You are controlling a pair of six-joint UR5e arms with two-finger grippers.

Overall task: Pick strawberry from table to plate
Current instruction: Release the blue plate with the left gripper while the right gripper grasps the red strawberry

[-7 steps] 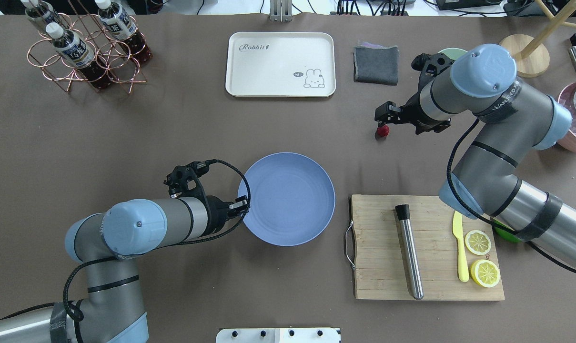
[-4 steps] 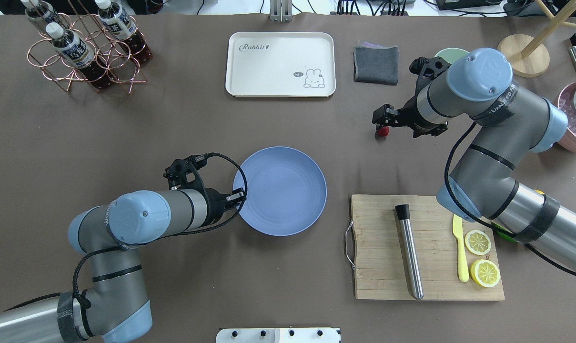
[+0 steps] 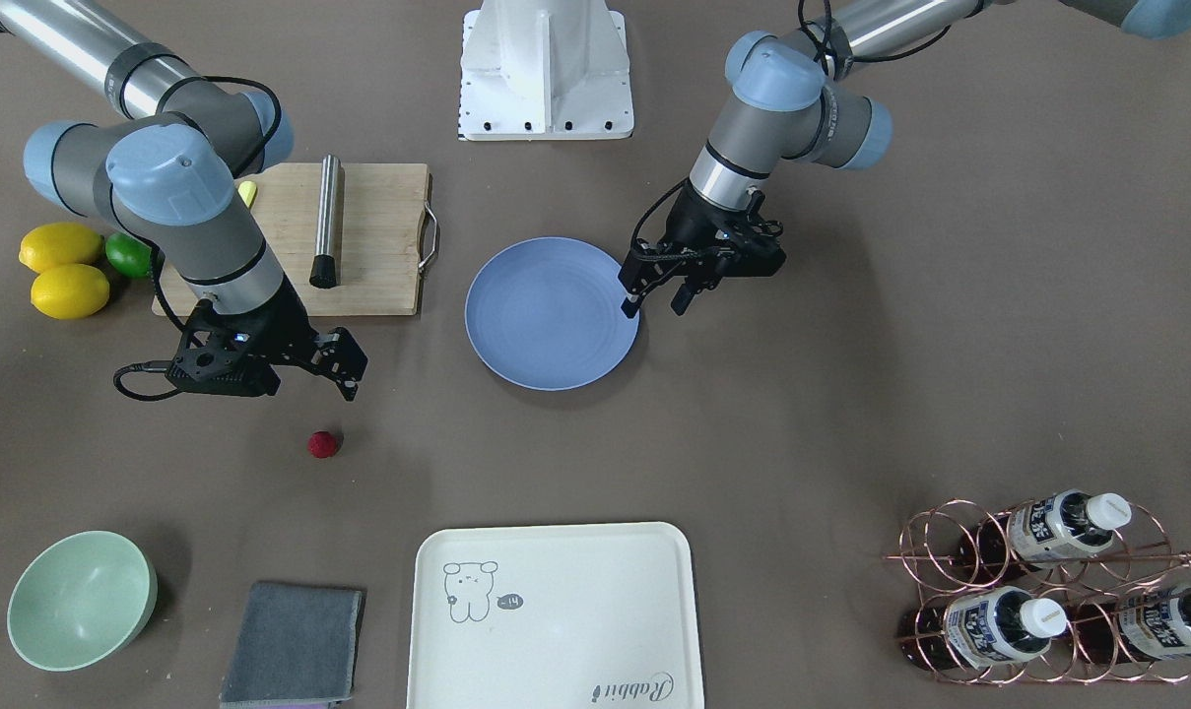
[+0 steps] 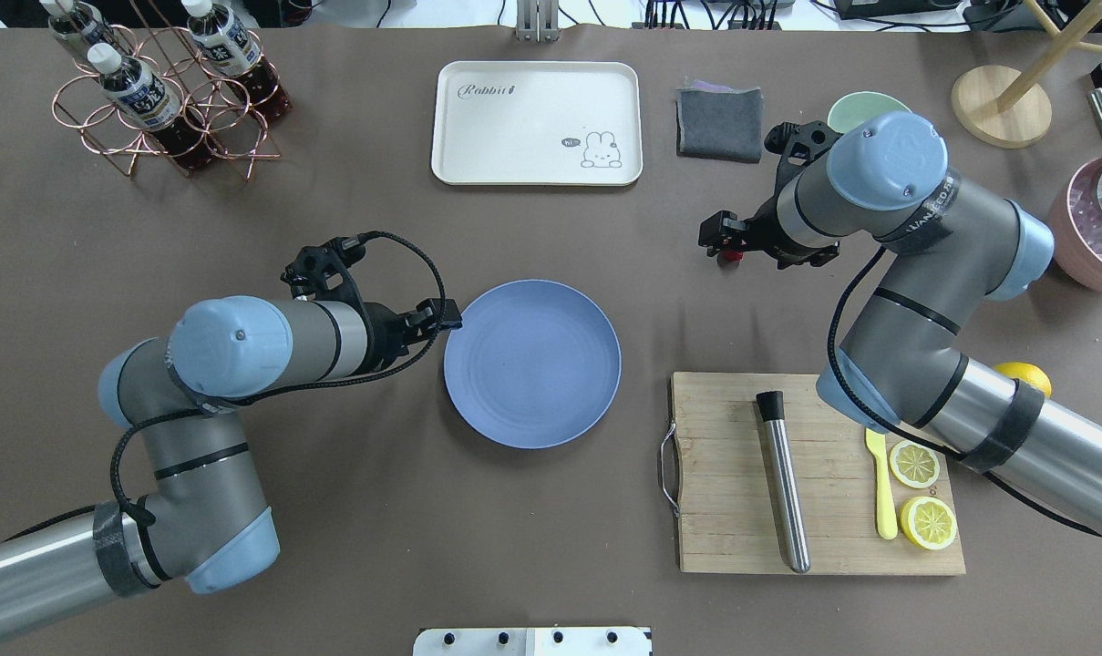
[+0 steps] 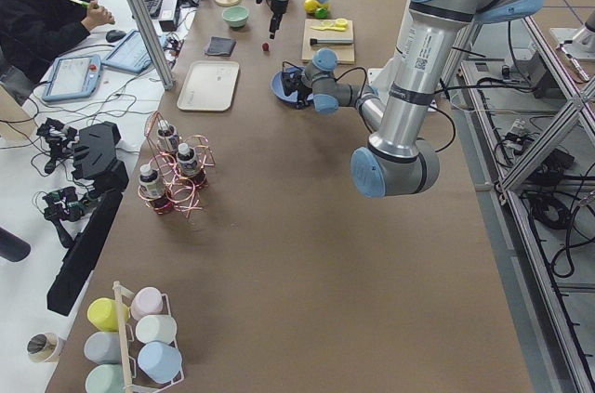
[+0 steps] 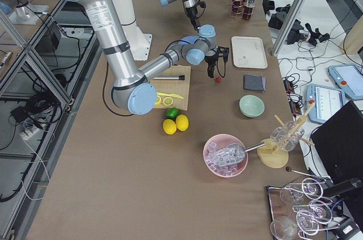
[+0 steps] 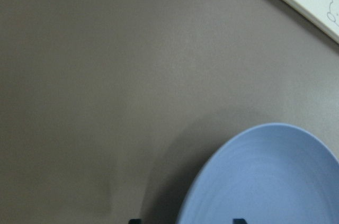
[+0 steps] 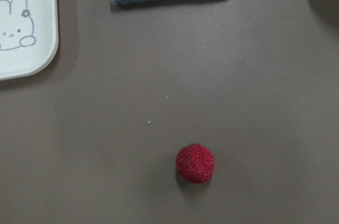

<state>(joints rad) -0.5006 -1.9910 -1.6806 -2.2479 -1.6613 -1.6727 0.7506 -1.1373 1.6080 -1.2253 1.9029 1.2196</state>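
The strawberry (image 8: 195, 163) is a small red berry lying on the brown table (image 4: 332, 228), right of centre; it also shows in the front view as the strawberry (image 3: 323, 444). My right gripper (image 3: 347, 379) hangs just above and slightly short of it, open, holding nothing. From overhead, the right gripper (image 4: 718, 242) hides most of the berry. The blue plate (image 4: 532, 363) sits empty at mid-table. My left gripper (image 3: 654, 301) is open at the plate's left rim, with one of its fingers (image 3: 631, 300) over the rim edge. The left wrist view shows the plate (image 7: 270, 181) at lower right.
A cutting board (image 4: 733, 538) with a metal cylinder, a yellow knife and lemon halves lies near right. A cream tray (image 4: 537, 123), a grey cloth (image 4: 720, 123) and a mint bowl (image 3: 81, 599) stand at the far side. A bottle rack (image 4: 163, 91) is far left. Whole lemons (image 3: 63, 271) lie beside the board.
The plate slid a little left and away from me with the left gripper at its rim, then the gripper moved further along the rim. The right gripper shifted slightly left; the strawberry stayed put.
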